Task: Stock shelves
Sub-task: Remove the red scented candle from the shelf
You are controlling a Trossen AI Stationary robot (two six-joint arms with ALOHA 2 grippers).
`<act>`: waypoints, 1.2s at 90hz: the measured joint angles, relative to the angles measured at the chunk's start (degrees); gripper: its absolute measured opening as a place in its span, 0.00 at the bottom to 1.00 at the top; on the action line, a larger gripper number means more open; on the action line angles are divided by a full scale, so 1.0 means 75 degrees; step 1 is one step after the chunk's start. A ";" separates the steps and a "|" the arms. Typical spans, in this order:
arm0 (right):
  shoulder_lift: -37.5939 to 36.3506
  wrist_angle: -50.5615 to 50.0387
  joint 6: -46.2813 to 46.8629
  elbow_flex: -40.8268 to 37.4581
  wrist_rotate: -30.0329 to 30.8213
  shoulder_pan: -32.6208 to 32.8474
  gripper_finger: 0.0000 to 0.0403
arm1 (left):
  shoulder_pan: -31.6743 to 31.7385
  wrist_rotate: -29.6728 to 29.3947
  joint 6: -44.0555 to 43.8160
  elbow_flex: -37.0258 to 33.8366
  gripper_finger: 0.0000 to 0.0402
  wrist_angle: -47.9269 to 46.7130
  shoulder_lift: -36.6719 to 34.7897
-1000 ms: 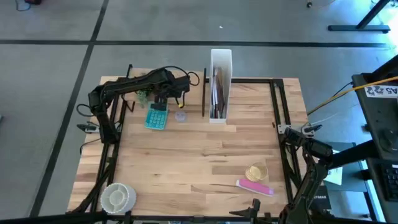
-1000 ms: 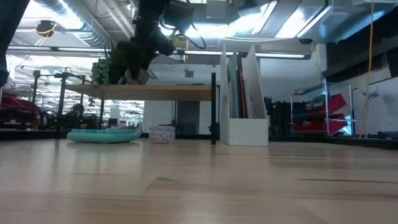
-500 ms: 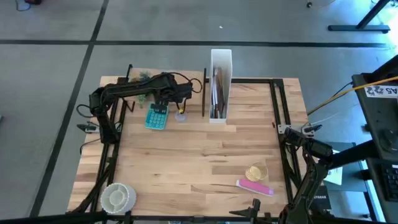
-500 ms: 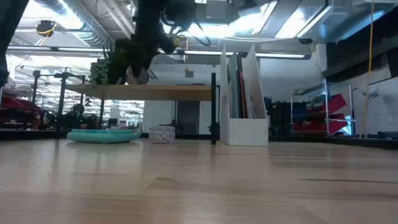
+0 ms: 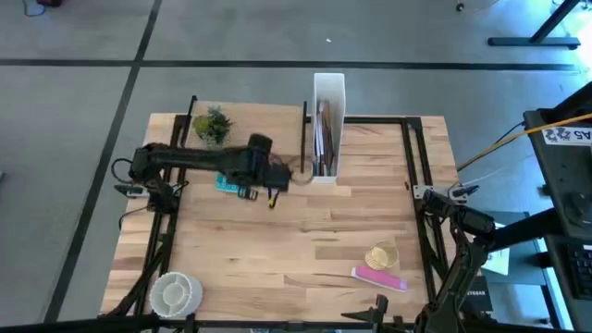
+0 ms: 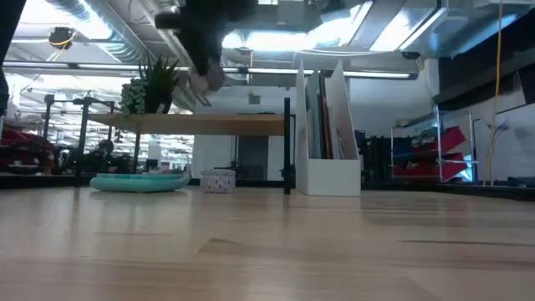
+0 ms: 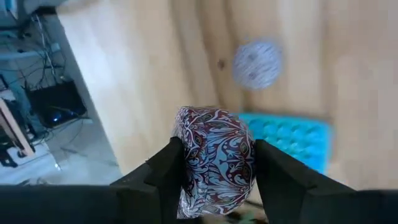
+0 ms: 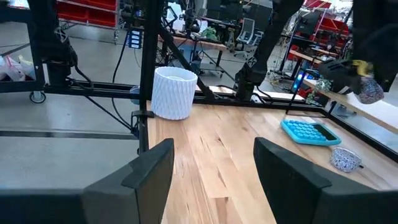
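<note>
We are holding the left gripper [image 7: 214, 163] over the table just in front of the shelves [image 5: 248, 122], jaws clamped on a small patterned pouch [image 7: 214, 159] that fills the gap between the fingers. The shelf board is lying just beyond the jaws, toward the far edge of the table, its long axis running across our reach, from the small potted plant [image 5: 213, 126] on its left end to the tall white file box [image 5: 327, 129] just past its right post. Our left arm is much the nearer one; the right gripper [image 8: 211, 177] is waiting well apart at the table's right edge, jaws standing open on nothing.

Directly beneath the jaws we are seeing the teal calculator [image 7: 289, 138] and, just beside it, a little round speckled container [image 7: 257, 63], both on the tabletop. We judge the plant is already stocked. The pouch is riding above board height in the low view, so the bare middle of the board looks reachable, with the plant and the posts the things to steer clear of.
</note>
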 joint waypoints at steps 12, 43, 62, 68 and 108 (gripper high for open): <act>0.0000 0.0001 0.0000 0.0000 0.0000 0.0009 0.51 | -0.1239 -0.0103 -0.2001 -0.0081 0.35 0.0034 -0.0005; 0.0000 -0.0001 -0.0003 0.0000 -0.0003 0.0009 0.51 | -0.4566 -0.0883 -0.8946 -0.2937 0.35 -0.0214 -0.0012; 0.0000 -0.0003 -0.0184 0.0000 0.0002 -0.0007 0.51 | -0.5355 0.0172 -1.1573 -0.5132 0.28 -0.0245 -0.0012; 0.0000 0.0000 -0.0184 0.0000 0.0067 -0.0044 0.51 | -0.5417 0.0581 -1.1936 -0.5592 0.26 -0.0240 -0.0012; 0.0000 0.0055 -0.0184 0.0000 0.0000 -0.0248 0.51 | -0.5461 0.1466 -1.2684 -0.6416 0.18 -0.0005 -0.0009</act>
